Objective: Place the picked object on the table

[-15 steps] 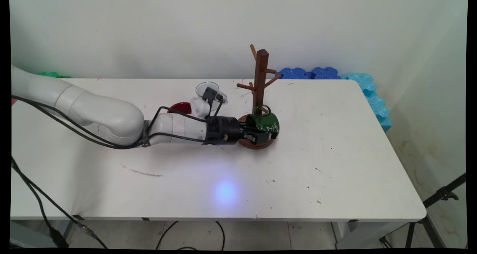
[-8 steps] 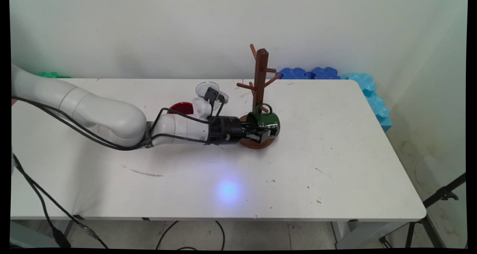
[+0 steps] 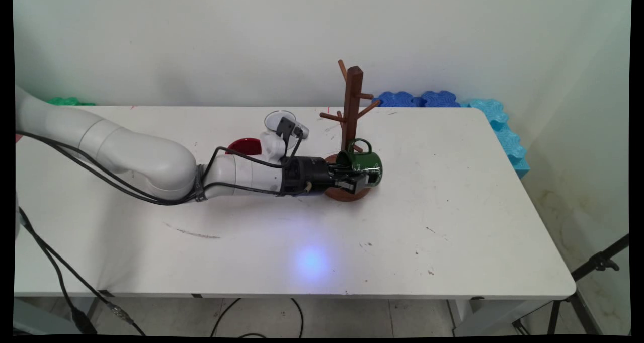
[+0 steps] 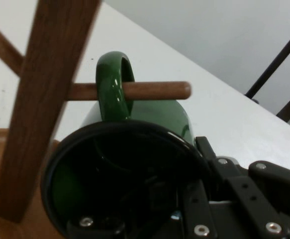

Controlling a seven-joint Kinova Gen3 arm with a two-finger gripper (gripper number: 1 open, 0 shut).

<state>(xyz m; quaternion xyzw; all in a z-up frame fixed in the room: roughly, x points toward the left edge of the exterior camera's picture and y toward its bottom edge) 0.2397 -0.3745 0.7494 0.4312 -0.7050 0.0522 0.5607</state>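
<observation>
End effector (image 3: 358,178) grips green mug (image 3: 363,163) — handle apparently (hand view) over peg (image 4: 157,90).

1. The way on the far side of the tool (image 3: 363,178) is blocked by the wooden mug tree (image 3: 350,112), whose post stands just beside the green mug (image 3: 363,163) gripped by the tool.
2. In the hand view, the mug's handle (image 4: 116,82) is threaded by a lower peg (image 4: 154,90), so movement across the peg is barred.
3. The tree's round base (image 3: 347,194) lies under the mug and tool.
4. Left of the tree, the far side is occupied by a red dish (image 3: 245,145) and a white mug (image 3: 278,118).
5. Open worktop (image 3: 453,207) is seen to the right and on the near side.
</observation>
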